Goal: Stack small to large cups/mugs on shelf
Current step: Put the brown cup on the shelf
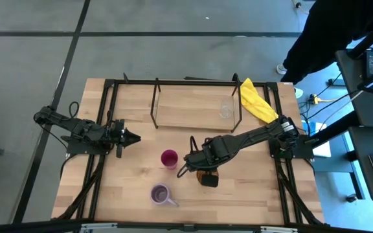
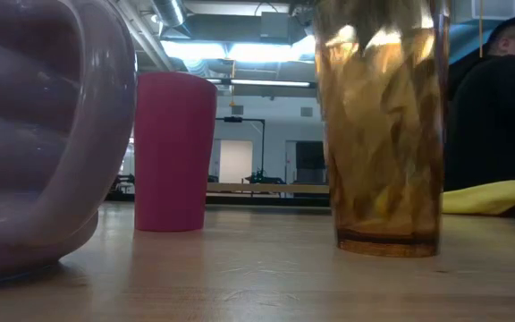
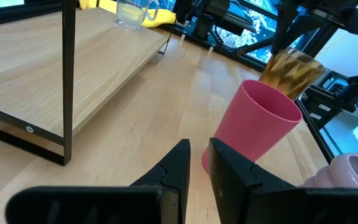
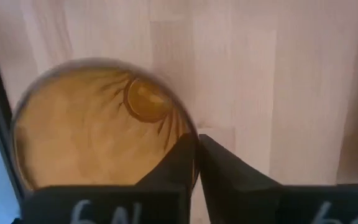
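The amber tumbler stands upright on its base on the table's near middle, tall in the low view. My right gripper hangs over it, shut on its rim. The magenta cup stands just left of it, and the lavender mug sits nearer the near edge. On the shelf's right end stands the small clear glass. My left gripper waits part open at the table's left, pointing toward the magenta cup. My right gripper comes from above, pointing down, and pinches the amber tumbler's rim with one finger inside the cup and one outside. The tumbler stays upright with its base on the table.
A yellow cloth lies at the shelf's right end by the far right corner. The shelf's thin black rods stand at the left and right ends of its board. A person in dark clothes is beyond the far right corner.
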You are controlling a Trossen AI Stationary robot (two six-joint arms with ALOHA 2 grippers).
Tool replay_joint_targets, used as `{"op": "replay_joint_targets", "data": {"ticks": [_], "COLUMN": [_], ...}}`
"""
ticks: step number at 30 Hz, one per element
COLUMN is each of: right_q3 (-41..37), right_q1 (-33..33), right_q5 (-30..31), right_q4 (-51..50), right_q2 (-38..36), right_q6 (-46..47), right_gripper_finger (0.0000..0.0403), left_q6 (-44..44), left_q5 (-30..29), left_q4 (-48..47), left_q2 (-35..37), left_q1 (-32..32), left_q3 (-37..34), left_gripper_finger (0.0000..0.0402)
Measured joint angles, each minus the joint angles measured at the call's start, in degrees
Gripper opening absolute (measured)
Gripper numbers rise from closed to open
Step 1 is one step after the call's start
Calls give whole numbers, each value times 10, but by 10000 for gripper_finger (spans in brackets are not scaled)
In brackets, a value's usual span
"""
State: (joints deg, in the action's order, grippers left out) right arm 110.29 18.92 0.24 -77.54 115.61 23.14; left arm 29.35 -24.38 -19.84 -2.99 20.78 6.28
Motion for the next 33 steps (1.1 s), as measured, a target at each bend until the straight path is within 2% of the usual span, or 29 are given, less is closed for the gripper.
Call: {"op": "replay_joint_targets", "data": {"ticks": [3,8,14,17,25,33], "right_q3": [2,15,64,97,180,207], "right_q1": [-1,-6,-31,-49,-118,-190], "right_q5": [-1,-3,4,30,166,181], "right_q4": [1,-1,-10,-20,-73,24], "right_q2": [0,0,0,0,1,1], "right_q6": [-29,-85,-115,-112,-44,0], "right_gripper_finger": [10,18,9,12,11,10], "left_q6": [0,0,0,0,0,0], "left_q5": [0,0,0,0,0,0], "left_q4": [0,0,0,0,0,0], "left_q2": [0,0,0,0,0,0], "left_q1": [0,0,0,0,0,0], "left_q3": [0,0,0,0,0,0], "left_gripper_finger": [53,53,53,53,53,53]}}
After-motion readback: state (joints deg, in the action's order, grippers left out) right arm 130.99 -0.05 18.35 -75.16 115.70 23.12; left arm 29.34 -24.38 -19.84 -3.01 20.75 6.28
